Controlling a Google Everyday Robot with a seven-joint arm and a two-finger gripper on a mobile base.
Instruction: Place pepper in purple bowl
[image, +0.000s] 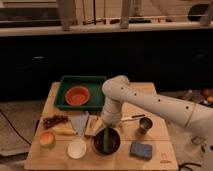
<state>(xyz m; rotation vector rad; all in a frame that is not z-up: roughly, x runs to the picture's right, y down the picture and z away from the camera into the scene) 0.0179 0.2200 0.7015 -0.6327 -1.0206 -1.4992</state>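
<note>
The dark purple bowl (116, 147) sits on the wooden table near its front edge, in the middle. The long green pepper (106, 139) stands tilted inside the bowl, its top end just under my gripper (108, 129). The gripper points down at a tilt over the bowl's back rim, at the end of the white arm that comes in from the right. The pepper's top end is hidden by the gripper.
A green tray (94, 82) holding the orange bowl (78, 95) is at the back left. A white bowl (76, 148), a yellow banana-like piece (64, 131) and a peach-coloured fruit (47, 138) lie left of the purple bowl. A metal cup (145, 125) and a blue sponge (141, 150) are to its right.
</note>
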